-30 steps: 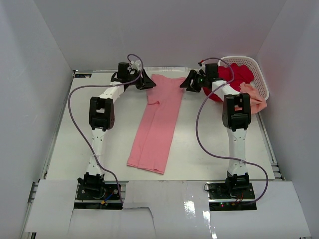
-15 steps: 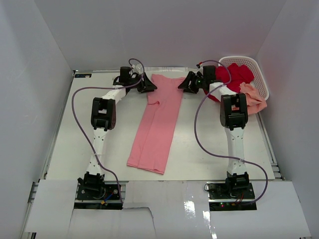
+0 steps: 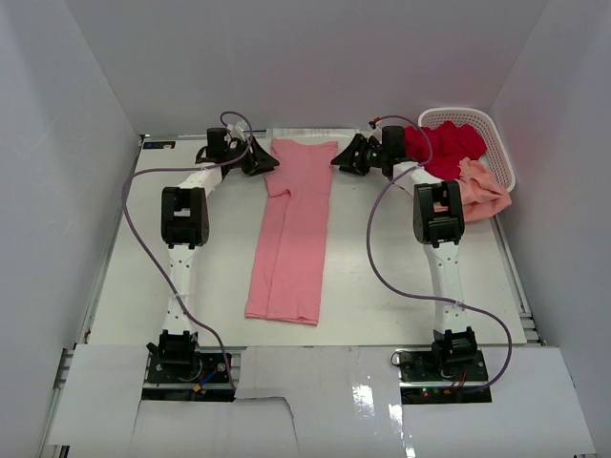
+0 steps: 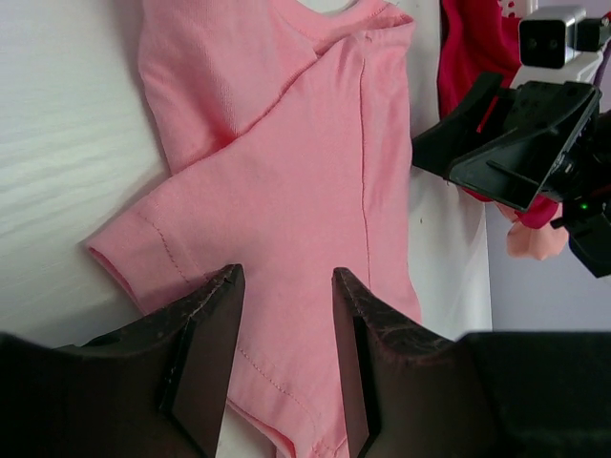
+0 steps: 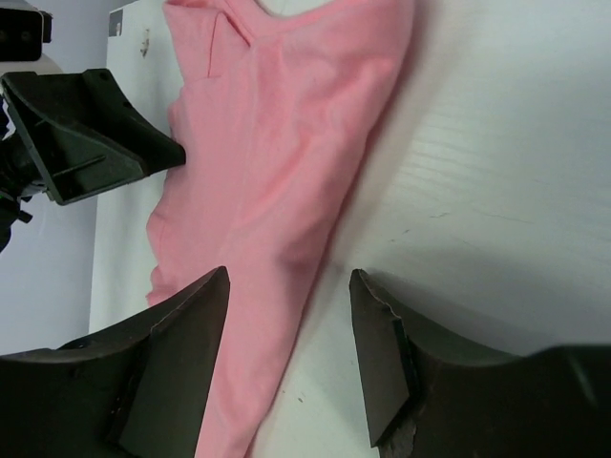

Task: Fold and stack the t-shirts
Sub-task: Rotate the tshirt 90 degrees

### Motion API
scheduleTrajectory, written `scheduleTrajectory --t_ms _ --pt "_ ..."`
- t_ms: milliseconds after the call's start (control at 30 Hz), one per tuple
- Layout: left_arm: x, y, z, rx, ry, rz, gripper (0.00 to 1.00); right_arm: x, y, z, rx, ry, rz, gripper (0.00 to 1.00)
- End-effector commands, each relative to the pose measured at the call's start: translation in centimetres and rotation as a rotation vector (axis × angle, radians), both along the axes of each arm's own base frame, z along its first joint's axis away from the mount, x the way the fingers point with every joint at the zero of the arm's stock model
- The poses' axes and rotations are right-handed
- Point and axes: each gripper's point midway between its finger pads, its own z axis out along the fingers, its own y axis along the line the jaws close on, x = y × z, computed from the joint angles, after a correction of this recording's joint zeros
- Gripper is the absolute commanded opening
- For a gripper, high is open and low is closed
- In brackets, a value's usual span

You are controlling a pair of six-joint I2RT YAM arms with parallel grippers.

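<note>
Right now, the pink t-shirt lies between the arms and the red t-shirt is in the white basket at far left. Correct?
No: the top external view shows the white basket, with the red t-shirt, at far right. The pink t-shirt part is right.

Pink shirt (image 4: 286,191): soft matt knit cloth. Bench (image 3: 143,250): smooth white, faintly grained. Basket (image 3: 500,145): glossy white perforated plastic.

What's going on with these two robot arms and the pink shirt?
The pink t-shirt lies on the table folded lengthwise into a long strip. The left gripper and right gripper sit either side of its collar end, both open, gripping nothing. The red t-shirt and peach t-shirt are bunched in the white basket, unfolded.
</note>
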Motion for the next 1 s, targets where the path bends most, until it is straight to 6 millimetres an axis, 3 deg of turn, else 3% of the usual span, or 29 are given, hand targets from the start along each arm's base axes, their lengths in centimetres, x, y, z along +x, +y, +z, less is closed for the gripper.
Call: scheduleTrajectory --t_ms 0,167,300,400,467,500,533,567,600,667,700,733,767,800,833,867,900,933,967 --pt "0.6 3.1 -0.8 0.088 0.028 0.097 0.54 -0.3 1.6 -0.2 0.038 0.007 0.032 0.61" --pt "1.0 5.6 -1.2 0.096 0.046 0.147 0.54 -0.1 2.6 0.2 0.067 -0.013 0.053 0.63" --pt "1.1 5.7 -0.8 0.084 0.047 0.149 0.54 0.2 2.4 0.5 0.057 -0.03 0.042 0.68" --pt "1.6 5.5 0.7 0.061 0.021 0.149 0.54 -0.1 1.7 1.9 0.032 -0.066 0.034 0.69" --pt "2.8 5.1 4.1 0.022 -0.036 0.143 0.54 -0.9 1.6 4.1 0.027 -0.105 0.067 0.69" --pt "2.7 5.0 4.2 0.009 -0.024 0.141 0.54 -1.0 1.6 4.8 0.027 -0.107 0.068 0.69" --pt "3.0 4.9 5.9 -0.01 -0.048 0.137 0.55 -1.5 1.6 5.1 0.018 -0.119 0.09 0.69" --pt "3.3 4.5 8.4 -0.036 -0.099 0.119 0.55 -2.4 1.7 4.7 0.009 -0.094 0.103 0.68" --pt "3.4 4.3 10.1 -0.065 -0.11 0.118 0.55 -3.0 1.7 6.4 0.009 -0.117 0.112 0.68" --pt "2.9 4.1 14.7 -0.091 -0.189 0.102 0.56 -4.4 1.9 6.7 -0.017 -0.132 0.145 0.68" --pt "2.4 4.1 16.3 -0.096 -0.21 0.096 0.56 -6.0 1.7 7.0 -0.032 -0.119 0.154 0.68" --pt "1.1 4.0 21.2 -0.097 -0.289 0.093 0.56 -6.7 1.6 6.9 -0.047 -0.118 0.156 0.68" --pt "0.2 4.0 23.3 -0.098 -0.337 0.091 0.56 -7.7 1.7 7.0 -0.061 -0.128 0.17 0.68" --pt "-1.2 4.1 21.5 -0.086 -0.274 0.109 0.56 -9.7 1.4 6.9 -0.07 -0.1 0.181 0.68" --pt "-2.4 4.3 22.2 -0.074 -0.276 0.123 0.56 -11.0 1.3 6.7 -0.076 -0.082 0.196 0.68" --pt "-5.1 4.5 27.0 -0.071 -0.348 0.136 0.56 -12.5 1.5 6.5 -0.094 -0.084 0.22 0.68" --pt "-6.5 5.0 24.0 -0.043 -0.27 0.181 0.56 -15.3 1.1 6.1 -0.109 -0.048 0.225 0.68" --pt "-7.7 5.5 23.8 -0.012 -0.261 0.204 0.57 -16.9 1.5 5.6 -0.128 -0.033 0.231 0.68" --pt "-10.3 5.8 24.9 0.008 -0.238 0.221 0.58 -18.6 1.7 6.8 -0.13 -0.048 0.241 0.68"
